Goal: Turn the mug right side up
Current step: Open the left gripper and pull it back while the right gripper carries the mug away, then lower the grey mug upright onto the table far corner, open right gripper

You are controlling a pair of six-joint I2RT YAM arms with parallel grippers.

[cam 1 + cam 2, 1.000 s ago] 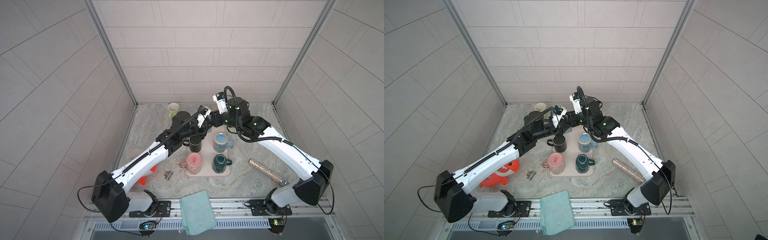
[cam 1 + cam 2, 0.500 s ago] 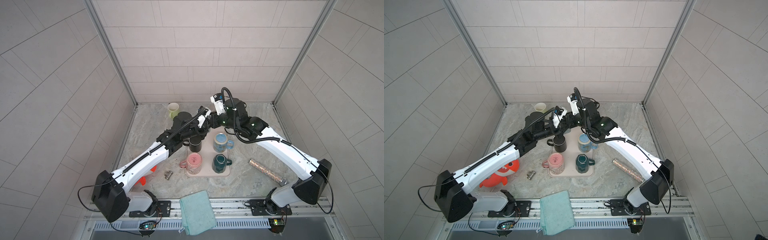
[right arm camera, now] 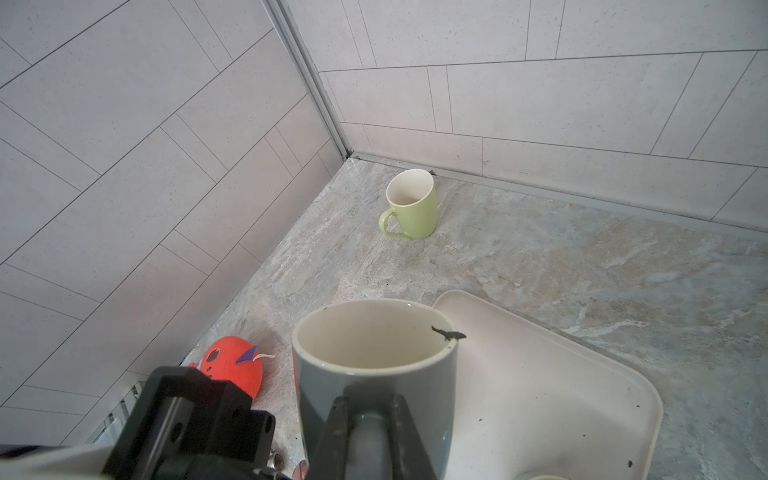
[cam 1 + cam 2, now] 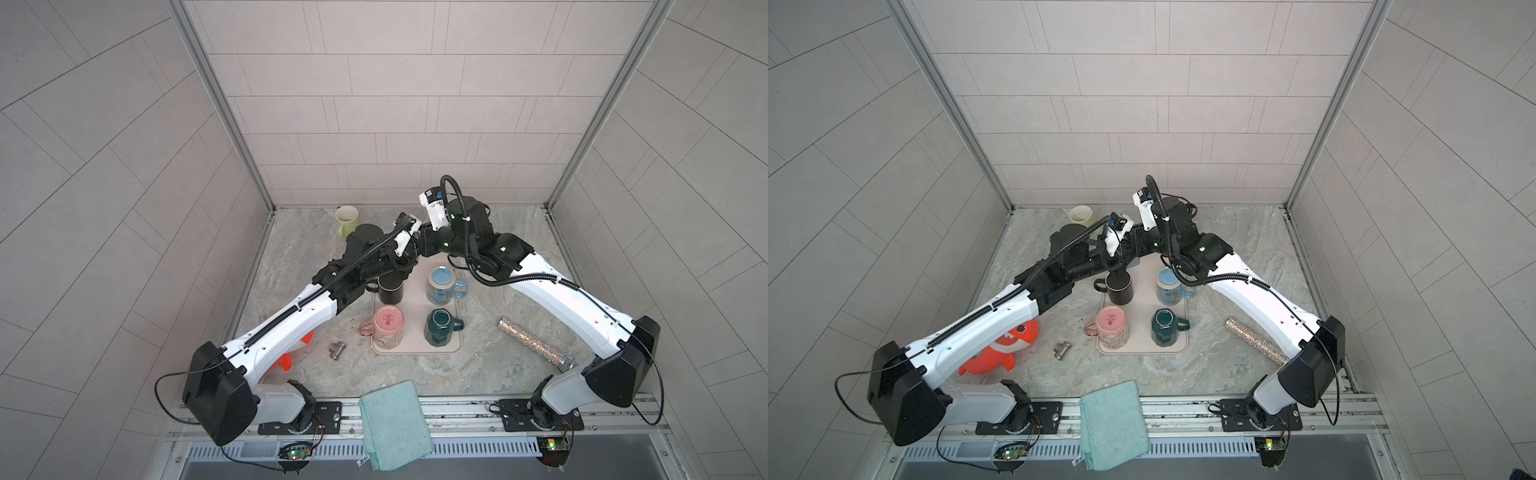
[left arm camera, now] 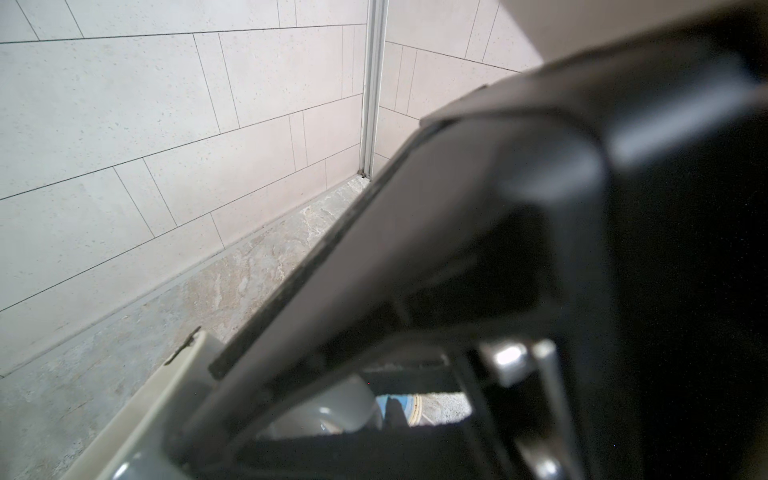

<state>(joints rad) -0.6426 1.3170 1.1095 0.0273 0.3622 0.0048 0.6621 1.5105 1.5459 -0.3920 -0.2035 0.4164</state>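
Grey glazed mug (image 3: 374,374), cream inside, mouth up, sits at a corner of the tray (image 3: 561,374). Resting or lifted, can't tell. Right claw (image 3: 369,415) is clamped on its handle, one finger each side. Left claw (image 3: 216,419) is just beside the mug, on the side away from the tray. It's closed; any hold on the mug is unclear. Dark fleck (image 3: 449,333) on the rim. Tray is smooth off-white plastic with rounded corners, a low lip and a few dark specks (image 3: 629,463).

Left wrist view: mostly blurred black housing (image 5: 623,249). Glossy grey curve low down, likely the mug.

In both top views the claws crowd the tray's far edge, mug hidden beneath. Black mug (image 4: 390,289) stands on the tray right under them.

Risks, my read:
- Slick glaze plus a thin handle pinch, so the mug may swing or slip.
- The two claws could pull against each other.
- Clearance is tight, so the black mug could get knocked.
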